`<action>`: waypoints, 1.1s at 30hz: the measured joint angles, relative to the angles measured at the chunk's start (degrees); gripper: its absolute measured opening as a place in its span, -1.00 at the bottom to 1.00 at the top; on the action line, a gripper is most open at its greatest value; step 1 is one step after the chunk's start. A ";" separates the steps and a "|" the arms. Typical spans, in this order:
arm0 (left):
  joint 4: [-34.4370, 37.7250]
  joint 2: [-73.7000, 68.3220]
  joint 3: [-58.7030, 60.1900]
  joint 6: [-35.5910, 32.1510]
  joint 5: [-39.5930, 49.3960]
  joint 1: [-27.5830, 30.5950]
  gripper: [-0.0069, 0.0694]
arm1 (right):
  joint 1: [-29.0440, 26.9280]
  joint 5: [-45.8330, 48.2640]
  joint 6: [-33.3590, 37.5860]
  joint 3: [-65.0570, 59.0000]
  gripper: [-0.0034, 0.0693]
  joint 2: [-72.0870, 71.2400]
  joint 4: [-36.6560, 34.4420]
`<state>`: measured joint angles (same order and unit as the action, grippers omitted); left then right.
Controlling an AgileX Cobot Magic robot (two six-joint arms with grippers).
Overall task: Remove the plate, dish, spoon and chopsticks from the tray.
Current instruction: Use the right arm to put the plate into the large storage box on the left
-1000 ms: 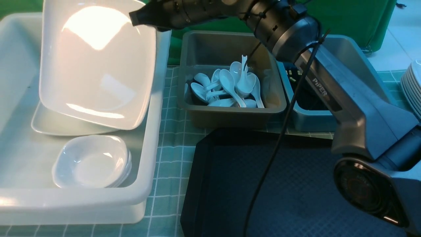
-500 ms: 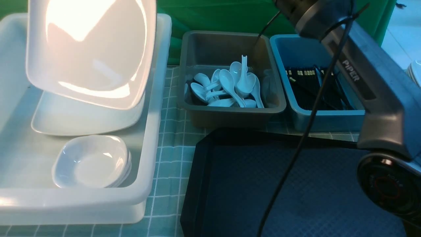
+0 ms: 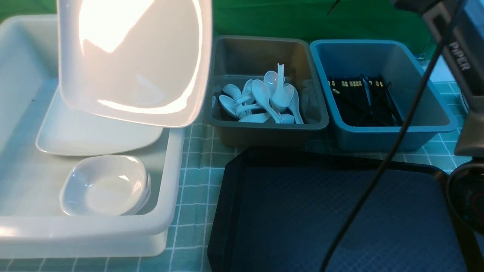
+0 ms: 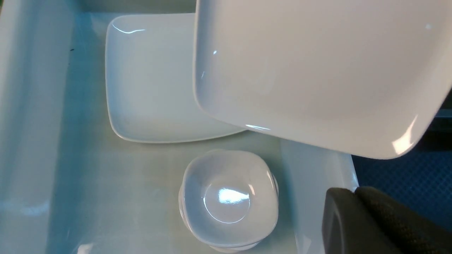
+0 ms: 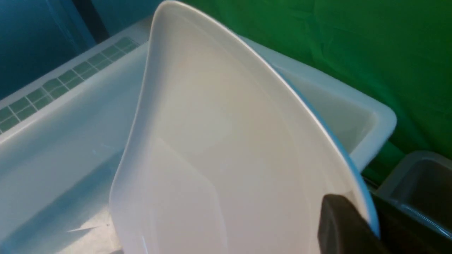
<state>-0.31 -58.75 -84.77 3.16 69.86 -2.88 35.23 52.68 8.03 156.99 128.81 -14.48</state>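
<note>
The large white square plate [image 3: 132, 64] hangs tilted, nearly on edge, over the white tub [image 3: 166, 223]. My right gripper [image 5: 367, 215] is shut on its rim, one finger on each face of the plate [image 5: 212, 141]. In the front view that gripper is out of frame and only the right arm [image 3: 463, 56] shows. My left gripper [image 4: 355, 192] is shut on nothing, above the tub's rim beside the black tray [image 3: 340, 226]. The tray's visible surface is bare. Small white dishes [image 3: 104, 185] are stacked in the tub.
A second white plate [image 3: 94, 132] lies flat in the tub. The grey tub [image 3: 264, 128] holds several white spoons [image 3: 264, 98]. The blue tub [image 3: 382, 132] holds black chopsticks [image 3: 359, 98]. A cable [image 3: 378, 166] hangs across the tray. Green cloth hangs behind.
The plate has tipped more upright and shifted right over the tub's right wall. The right arm has swung up and right, partly out of the frame, uncovering the blue tub.
</note>
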 joint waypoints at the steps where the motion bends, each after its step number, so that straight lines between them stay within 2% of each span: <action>1: 0.00 0.00 0.00 0.00 0.00 0.00 -0.79 | -0.37 0.56 0.00 0.00 -0.76 0.00 0.13; 6: 0.31 0.00 0.00 -0.05 0.00 0.00 -0.79 | -2.24 1.14 -1.59 -0.05 -0.76 0.76 0.77; 15: 0.77 0.00 0.00 -0.05 0.00 0.00 -0.79 | -2.10 -12.56 -6.29 -0.05 -0.76 4.27 0.51; 33: 3.19 0.00 0.00 -0.26 0.00 0.00 -0.79 | -0.62 -19.59 -7.59 -0.05 -0.76 11.41 0.33</action>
<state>2.88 -58.75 -84.77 2.91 69.86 -2.88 34.61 33.09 0.44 156.94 140.22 -14.14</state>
